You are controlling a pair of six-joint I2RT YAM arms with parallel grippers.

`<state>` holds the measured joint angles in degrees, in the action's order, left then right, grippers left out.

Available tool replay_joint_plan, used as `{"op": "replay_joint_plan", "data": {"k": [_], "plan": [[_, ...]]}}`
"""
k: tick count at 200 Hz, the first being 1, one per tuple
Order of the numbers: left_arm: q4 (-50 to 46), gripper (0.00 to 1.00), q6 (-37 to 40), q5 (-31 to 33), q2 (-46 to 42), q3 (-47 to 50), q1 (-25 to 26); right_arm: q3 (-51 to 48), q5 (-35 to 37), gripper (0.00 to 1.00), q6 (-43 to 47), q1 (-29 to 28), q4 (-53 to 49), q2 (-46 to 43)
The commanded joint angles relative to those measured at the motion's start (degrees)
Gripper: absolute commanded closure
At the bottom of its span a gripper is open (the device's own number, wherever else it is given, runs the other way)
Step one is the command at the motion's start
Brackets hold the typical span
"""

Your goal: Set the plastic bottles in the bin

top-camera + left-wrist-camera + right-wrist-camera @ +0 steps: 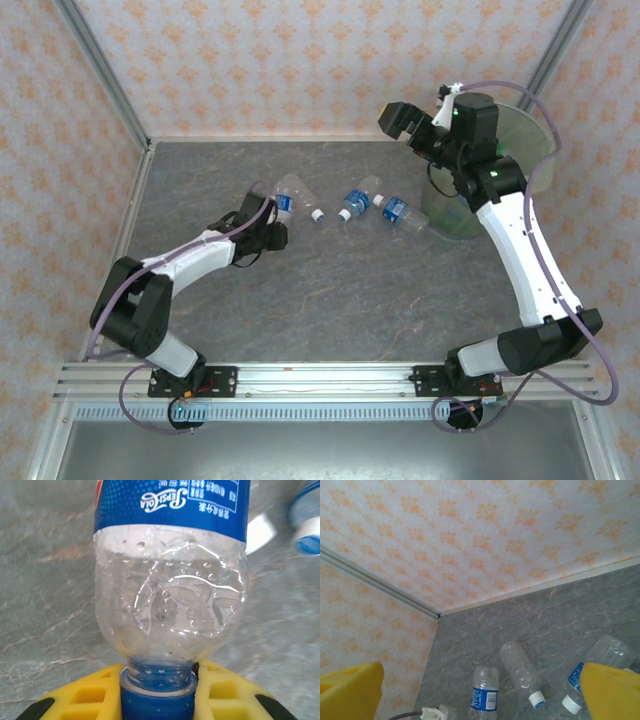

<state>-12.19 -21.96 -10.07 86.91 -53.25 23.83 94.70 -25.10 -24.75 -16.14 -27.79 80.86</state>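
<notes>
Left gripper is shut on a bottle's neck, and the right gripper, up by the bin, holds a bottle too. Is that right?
Not quite. The right gripper is open and empty: the right wrist view shows its yellow fingers wide apart with nothing between them. The rest is right: the left gripper is shut on the bottle at its neck, and the right one is up by the bin.

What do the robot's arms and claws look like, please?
The left arm and right arm have white shells, black joints and bases, and a purple cable running along each. The left claw has yellow fingers with square recesses; the right claw also has yellow fingers.
</notes>
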Motion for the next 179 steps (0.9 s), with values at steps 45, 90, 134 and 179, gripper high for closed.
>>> {"op": "replay_joint_plan", "data": {"k": [45, 90, 134, 179], "plan": [[3.24, 0.79, 3.10, -2.15, -8.70, -8.28, 5.23, 3.31, -5.69, 0.00, -3.14, -2.29, 6.29, 3.28], [4.90, 0.79, 3.03, -4.60, -11.37, -12.27, 7.08, 3.51, -7.31, 0.00, -5.16, -2.66, 10.04, 2.99], [6.11, 0.79, 2.45, -6.60, -12.39, -15.36, 8.63, 4.43, -8.74, 0.07, -4.40, -6.54, 8.46, 5.36], [6.38, 0.78, 2.65, -7.69, -13.09, -17.06, 9.73, 8.66, -11.92, 0.09, -1.55, -11.38, 4.38, 10.39]]}}
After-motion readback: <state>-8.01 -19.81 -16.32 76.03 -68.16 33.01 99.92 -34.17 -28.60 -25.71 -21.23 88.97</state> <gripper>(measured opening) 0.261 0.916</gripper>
